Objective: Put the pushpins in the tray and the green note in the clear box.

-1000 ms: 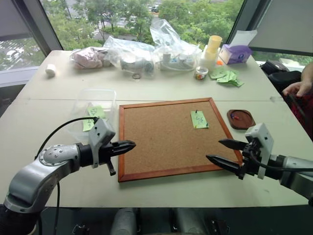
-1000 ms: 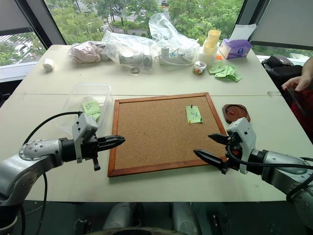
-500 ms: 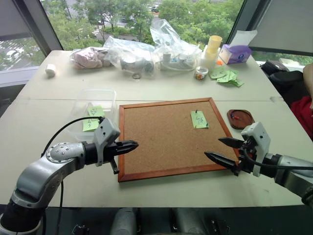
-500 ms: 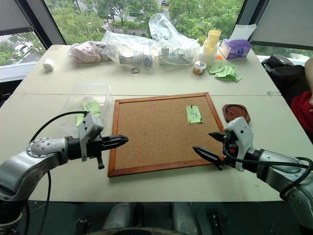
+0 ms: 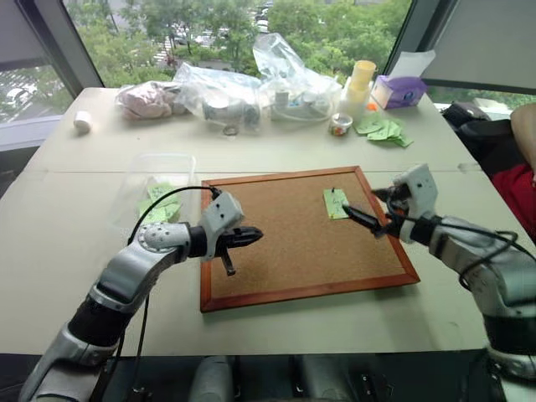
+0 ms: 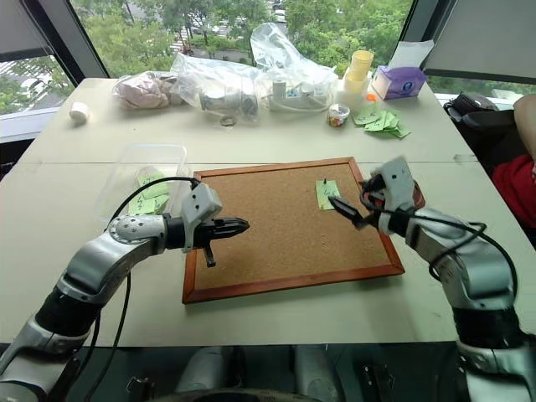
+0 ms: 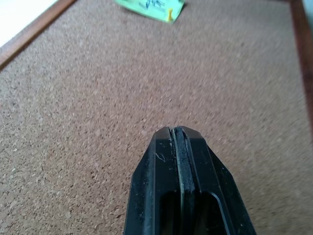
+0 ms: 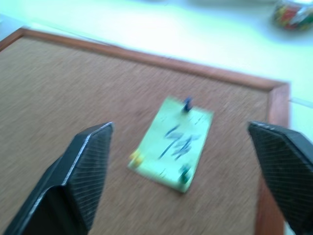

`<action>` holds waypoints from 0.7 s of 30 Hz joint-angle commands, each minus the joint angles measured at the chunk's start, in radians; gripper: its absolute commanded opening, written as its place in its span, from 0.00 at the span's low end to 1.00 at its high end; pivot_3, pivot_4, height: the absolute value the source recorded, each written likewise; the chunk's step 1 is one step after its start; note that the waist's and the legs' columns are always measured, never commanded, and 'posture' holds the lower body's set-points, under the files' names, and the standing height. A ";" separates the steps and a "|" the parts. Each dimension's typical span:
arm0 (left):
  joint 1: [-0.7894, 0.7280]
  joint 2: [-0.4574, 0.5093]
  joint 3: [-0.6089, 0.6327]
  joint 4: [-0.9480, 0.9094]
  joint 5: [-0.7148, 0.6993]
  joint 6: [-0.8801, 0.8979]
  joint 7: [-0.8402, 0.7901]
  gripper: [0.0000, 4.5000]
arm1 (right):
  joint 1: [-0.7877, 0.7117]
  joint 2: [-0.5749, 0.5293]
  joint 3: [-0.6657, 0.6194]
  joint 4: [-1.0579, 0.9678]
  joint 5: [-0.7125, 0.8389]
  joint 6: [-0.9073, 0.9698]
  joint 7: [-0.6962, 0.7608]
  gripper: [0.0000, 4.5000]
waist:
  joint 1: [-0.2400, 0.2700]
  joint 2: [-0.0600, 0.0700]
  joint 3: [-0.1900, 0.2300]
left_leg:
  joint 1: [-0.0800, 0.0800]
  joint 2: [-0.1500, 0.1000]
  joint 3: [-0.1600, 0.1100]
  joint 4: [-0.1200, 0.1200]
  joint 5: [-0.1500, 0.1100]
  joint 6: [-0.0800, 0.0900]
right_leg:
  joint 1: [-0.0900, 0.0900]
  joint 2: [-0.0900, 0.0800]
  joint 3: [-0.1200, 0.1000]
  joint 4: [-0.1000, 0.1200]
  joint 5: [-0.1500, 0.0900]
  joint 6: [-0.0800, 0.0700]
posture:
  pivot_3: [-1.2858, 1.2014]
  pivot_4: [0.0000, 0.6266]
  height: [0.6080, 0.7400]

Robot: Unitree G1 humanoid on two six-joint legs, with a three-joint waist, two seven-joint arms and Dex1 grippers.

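**Visitor:** Why is the green note (image 8: 172, 147) lying flat in the middle of all this?

**Me:** It is pinned to the corkboard (image 5: 276, 251). From my right wrist I can see pushpins (image 8: 187, 104) on it: a dark one at one edge, a yellow one and a greenish one at two corners. I judge the note cannot go anywhere until those come out.

**Visitor:** And your right gripper (image 8: 183, 171)?

**Me:** I hold it with the fingers spread wide and nothing between them, pointing at the note. The note lies straight ahead of it, in the gap between the two fingers (image 8: 83, 166) as the wrist camera sees it, near but not touched. I would say that is the stance for taking a pin.

**Visitor:** What about the left gripper (image 5: 251, 236)?

**Me:** Its fingers are pressed together and carry nothing. It hangs over the left part of the corkboard, well apart from the note, which sits toward the far right corner. My guess is that it waits its turn, or will steady the board.

**Visitor:** Where do things end up?

**Me:** The pins belong in the tray, which I cannot make out behind my right arm. The note goes in the clear box (image 5: 159, 172), which stands on the table (image 5: 75, 243) just beside the board's left edge, near my left arm. It already holds some green slips.

**Visitor:** So nothing is done yet?

**Me:** For this note, no. It is still pinned.
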 commanded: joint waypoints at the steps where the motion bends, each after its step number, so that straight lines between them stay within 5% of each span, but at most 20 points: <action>1: -0.012 0.017 -0.045 0.046 0.092 -0.088 -0.034 0.01 | -0.082 0.040 0.037 0.134 -0.082 -0.098 0.028 1.00 | 0.002 0.000 0.000 | -0.001 0.001 0.000 -0.001 0.000 0.000 | -0.001 0.000 0.000 0.000 0.000 0.000 | 0.52 0.24 0.99; 17: 0.040 -0.041 -0.006 -0.007 0.090 -0.030 -0.030 0.01 | -0.295 0.186 0.088 0.571 -0.234 -0.270 0.132 1.00 | 0.003 0.001 0.000 | -0.001 0.001 0.000 0.001 0.000 0.000 | -0.001 -0.002 -0.001 0.001 0.000 0.000 | 0.52 0.24 0.99; 21: 0.047 -0.047 -0.002 -0.016 0.092 -0.022 -0.025 0.00 | -0.305 0.201 0.081 0.627 -0.250 -0.286 0.138 0.58 | 0.000 0.001 0.000 | -0.001 0.001 0.001 0.001 0.000 -0.001 | -0.001 -0.002 -0.001 0.001 0.000 0.000 | 0.52 0.24 0.99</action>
